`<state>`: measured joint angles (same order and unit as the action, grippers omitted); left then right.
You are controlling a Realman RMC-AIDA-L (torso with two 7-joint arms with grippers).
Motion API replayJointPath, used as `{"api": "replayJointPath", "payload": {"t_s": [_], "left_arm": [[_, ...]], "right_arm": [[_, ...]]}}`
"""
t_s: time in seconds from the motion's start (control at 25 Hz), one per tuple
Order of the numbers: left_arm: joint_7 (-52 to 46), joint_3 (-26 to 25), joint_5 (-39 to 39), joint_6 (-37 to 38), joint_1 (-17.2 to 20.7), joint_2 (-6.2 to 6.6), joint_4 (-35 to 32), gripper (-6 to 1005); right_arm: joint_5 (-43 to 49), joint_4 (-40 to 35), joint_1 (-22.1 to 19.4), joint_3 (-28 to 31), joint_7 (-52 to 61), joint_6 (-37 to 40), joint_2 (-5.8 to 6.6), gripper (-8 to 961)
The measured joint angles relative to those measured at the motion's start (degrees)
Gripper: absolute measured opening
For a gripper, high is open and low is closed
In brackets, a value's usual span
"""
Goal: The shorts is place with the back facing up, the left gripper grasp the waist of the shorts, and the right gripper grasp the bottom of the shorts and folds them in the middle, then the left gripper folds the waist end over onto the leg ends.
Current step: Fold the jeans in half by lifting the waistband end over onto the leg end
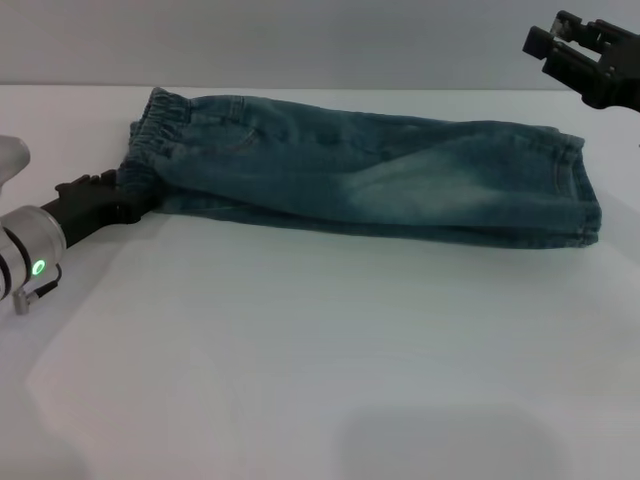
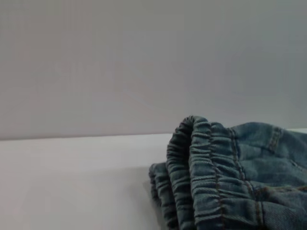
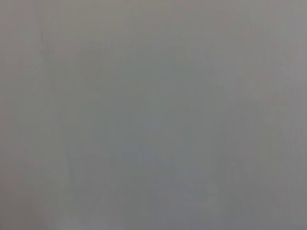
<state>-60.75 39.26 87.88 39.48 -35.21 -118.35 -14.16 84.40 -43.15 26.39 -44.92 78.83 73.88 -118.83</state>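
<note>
The shorts (image 1: pixel 380 175) lie on the white table (image 1: pixel 300 350), doubled lengthwise into one long faded denim strip. The gathered waist (image 1: pixel 150 140) is at the left end and the stitched leg hems (image 1: pixel 580 190) at the right. My left gripper (image 1: pixel 138 203), on the silver wrist with a green light, rests low on the table with its tip against the waist's near corner. The left wrist view shows the ruffled waist (image 2: pixel 201 172) close up in stacked layers. My right gripper (image 1: pixel 552 36) hangs open and empty in the air, above and beyond the leg hems.
The bare white table stretches in front of the shorts toward me. A plain grey wall (image 1: pixel 300 40) stands behind the table's far edge. The right wrist view shows only flat grey.
</note>
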Motion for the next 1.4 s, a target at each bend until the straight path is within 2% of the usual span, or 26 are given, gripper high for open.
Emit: {"api": "replayJointPath", "payload": {"t_s": [0.2, 0.44, 0.84, 1.4], "left_arm": [[-0.02, -0.07, 0.00, 0.08, 0.48, 0.13, -0.06, 704], [0.08, 0.18, 0.01, 0.05, 0.86, 0.20, -0.26, 612], [0.66, 0.19, 0.01, 1.16, 1.84, 0.17, -0.82, 517], [1.26, -0.13, 0.02, 2.89, 2.44, 0.23, -1.48, 435]], "right_arm": [[-0.23, 0.03, -0.16, -0.01, 0.00, -0.01, 0.00, 487], [-1.48, 0.09, -0.65, -0.58, 0.00, -0.03, -0.04, 488], [-2.40, 1.72, -0.75, -0.60, -0.01, 0.60, -0.09, 487], [-3.72, 4.23, -0.25, -0.61, -1.72, 0.65, -0.09, 487]]}}
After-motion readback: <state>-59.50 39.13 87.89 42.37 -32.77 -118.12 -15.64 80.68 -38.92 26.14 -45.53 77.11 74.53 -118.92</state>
